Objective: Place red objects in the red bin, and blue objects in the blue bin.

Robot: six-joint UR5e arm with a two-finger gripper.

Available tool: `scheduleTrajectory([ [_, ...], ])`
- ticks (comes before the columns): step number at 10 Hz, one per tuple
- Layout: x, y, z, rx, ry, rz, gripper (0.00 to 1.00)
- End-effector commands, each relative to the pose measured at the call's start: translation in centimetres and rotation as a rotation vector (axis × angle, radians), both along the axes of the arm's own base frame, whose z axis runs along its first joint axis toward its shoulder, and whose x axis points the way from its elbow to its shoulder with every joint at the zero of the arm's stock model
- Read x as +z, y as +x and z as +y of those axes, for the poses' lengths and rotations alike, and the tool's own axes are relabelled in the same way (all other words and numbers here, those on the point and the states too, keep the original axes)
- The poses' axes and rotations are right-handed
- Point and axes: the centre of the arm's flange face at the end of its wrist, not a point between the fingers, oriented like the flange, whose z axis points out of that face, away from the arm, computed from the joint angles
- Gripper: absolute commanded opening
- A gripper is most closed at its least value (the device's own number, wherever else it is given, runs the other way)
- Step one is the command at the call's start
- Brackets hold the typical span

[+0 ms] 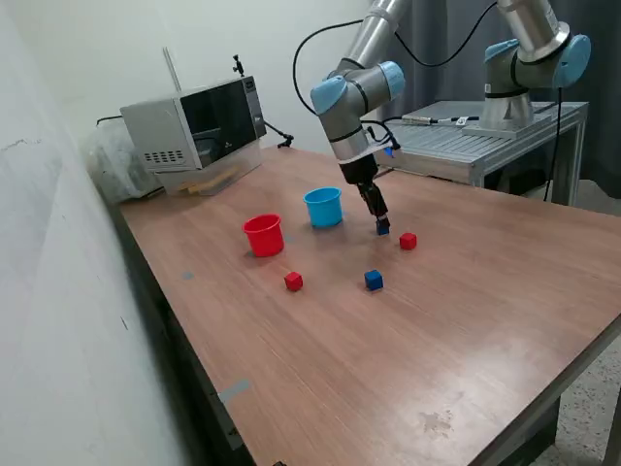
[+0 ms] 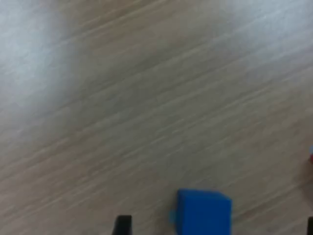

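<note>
My gripper point(image 1: 381, 224) is low over the table with its jaws apart, around a dark blue cube point(image 1: 383, 230). In the wrist view the gripper point(image 2: 216, 226) shows only its fingertips point(image 2: 122, 224), with gaps on both sides of that blue cube point(image 2: 203, 213). A red cube point(image 1: 408, 241) lies just to the exterior view's right of it. A second blue cube point(image 1: 374, 280) and a second red cube point(image 1: 293, 282) lie nearer the front. The light blue cup point(image 1: 323, 207) and the red cup point(image 1: 263, 235) stand upright behind them.
A microwave point(image 1: 199, 131) stands at the table's back on the exterior view's left. A metal bench point(image 1: 485, 136) with a second arm's base point(image 1: 524, 68) stands behind the table on the exterior view's right. A wall runs along the exterior view's left.
</note>
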Motion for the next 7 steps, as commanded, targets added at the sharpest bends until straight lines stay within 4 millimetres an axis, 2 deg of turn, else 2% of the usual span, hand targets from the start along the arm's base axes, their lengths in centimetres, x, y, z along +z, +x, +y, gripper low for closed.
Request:
scheduleTrajectory([
  [1, 0.0, -0.2, 1.6, -0.025, 0.002, 0.001, 1.00],
  [3, 0.0, -0.1, 1.6, -0.023, 0.002, 0.001, 1.00],
  [7, -0.1, 0.4, -0.6, 0.010, -0.001, -0.009, 1.00],
])
